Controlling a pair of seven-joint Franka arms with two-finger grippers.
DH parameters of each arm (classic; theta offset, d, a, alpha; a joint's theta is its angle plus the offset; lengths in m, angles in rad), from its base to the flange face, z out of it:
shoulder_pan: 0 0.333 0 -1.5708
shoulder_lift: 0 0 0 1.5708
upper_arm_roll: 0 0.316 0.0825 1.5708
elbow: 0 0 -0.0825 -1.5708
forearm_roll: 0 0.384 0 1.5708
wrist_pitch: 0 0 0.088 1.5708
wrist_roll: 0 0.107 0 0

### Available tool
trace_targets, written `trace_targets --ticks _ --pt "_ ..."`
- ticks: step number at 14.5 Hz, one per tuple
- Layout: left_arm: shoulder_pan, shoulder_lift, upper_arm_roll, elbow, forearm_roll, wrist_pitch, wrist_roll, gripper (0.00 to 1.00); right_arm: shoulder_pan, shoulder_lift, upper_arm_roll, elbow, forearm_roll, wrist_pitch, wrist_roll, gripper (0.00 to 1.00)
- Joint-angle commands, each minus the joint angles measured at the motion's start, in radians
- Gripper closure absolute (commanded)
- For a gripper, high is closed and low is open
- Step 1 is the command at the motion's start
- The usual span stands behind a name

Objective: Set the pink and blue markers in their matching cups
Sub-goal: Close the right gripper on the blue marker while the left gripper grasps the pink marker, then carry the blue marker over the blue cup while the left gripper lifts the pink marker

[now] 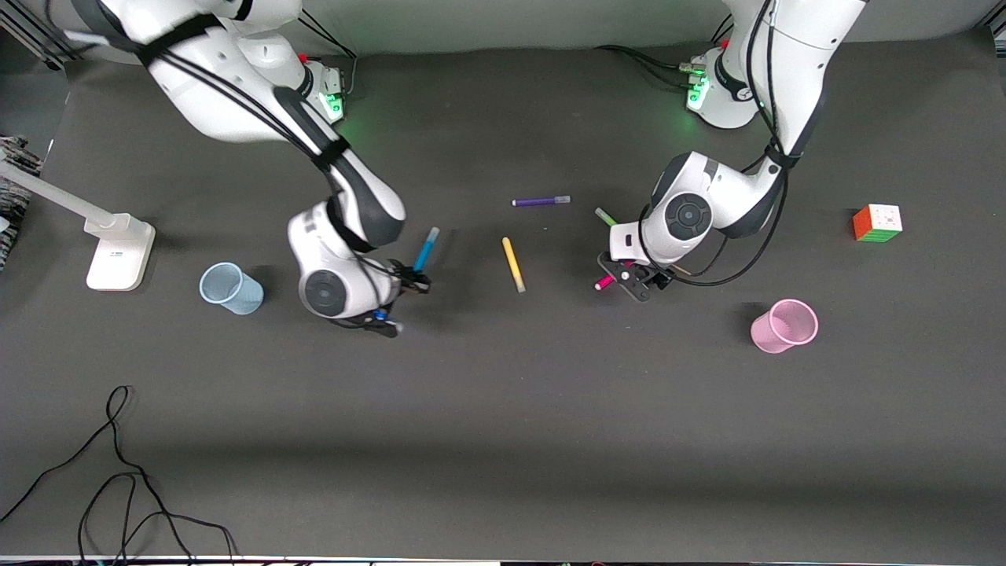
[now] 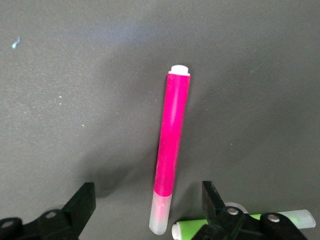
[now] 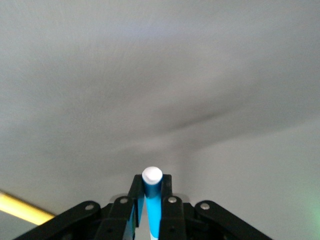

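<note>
My right gripper (image 1: 415, 281) is shut on the blue marker (image 1: 426, 250) and holds it over the table between the pale blue cup (image 1: 230, 288) and the yellow marker. In the right wrist view the marker (image 3: 152, 200) is clamped between the shut gripper (image 3: 151, 187). My left gripper (image 1: 633, 284) is open, low over the pink marker (image 1: 603, 283), which lies on the table. In the left wrist view the pink marker (image 2: 172, 150) lies between the spread fingers of the gripper (image 2: 148, 200), touching neither. The pink cup (image 1: 783, 325) stands toward the left arm's end.
A yellow marker (image 1: 513, 264) and a purple marker (image 1: 541, 201) lie mid-table. A green marker (image 1: 605, 216) lies close by the left gripper and also shows in the left wrist view (image 2: 192, 227). A colour cube (image 1: 877, 223), a white stand (image 1: 118, 251) and loose cables (image 1: 118, 487) are nearby.
</note>
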Motion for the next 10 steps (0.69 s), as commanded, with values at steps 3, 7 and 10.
trace_targets --ticks 3,7,10 --pt "-0.018 0.005 0.011 0.008 0.011 -0.013 -0.003 0.31 -0.015 -0.255 -0.127 -0.062 -0.156 -0.063 -0.121 1.00" --pt "-0.030 0.005 0.011 0.010 0.011 -0.026 -0.045 0.53 -0.015 -0.365 -0.260 -0.100 -0.348 0.003 -0.406 1.00" --pt "-0.029 0.001 0.011 0.011 0.011 -0.034 -0.051 0.79 -0.013 -0.456 -0.350 -0.253 -0.375 0.205 -0.555 1.00"
